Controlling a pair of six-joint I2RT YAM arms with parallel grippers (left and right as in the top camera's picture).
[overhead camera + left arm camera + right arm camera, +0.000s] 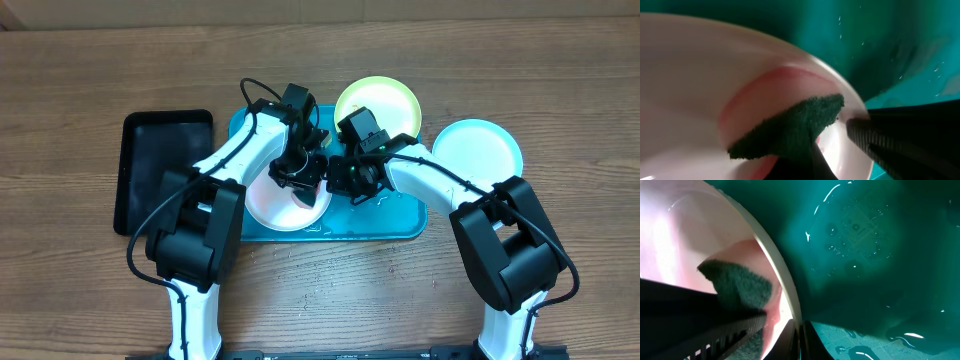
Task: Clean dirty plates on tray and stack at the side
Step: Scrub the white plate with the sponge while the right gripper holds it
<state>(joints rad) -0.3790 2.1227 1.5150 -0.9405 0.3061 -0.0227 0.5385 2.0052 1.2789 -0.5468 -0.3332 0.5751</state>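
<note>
The white-pink plate (272, 207) lies tilted on the left part of the turquoise tray (392, 226). My left gripper (301, 178) is shut on a dark green sponge (797, 125) and presses it onto the inside of that plate. My right gripper (335, 177) is shut on the plate's right rim (781, 270), with its jaws (798, 341) on either side of the rim. The sponge also shows in the right wrist view (740, 286). The yellow-green plate (392, 100) sits at the tray's back edge. The light blue plate (486, 150) lies on the table to the right.
A narrower black tray (165, 170) lies left of the turquoise tray. Water drops and small puddles (855, 227) cover the turquoise tray's floor. Both arms cross over the tray's middle, close together. Bare wooden table lies in front.
</note>
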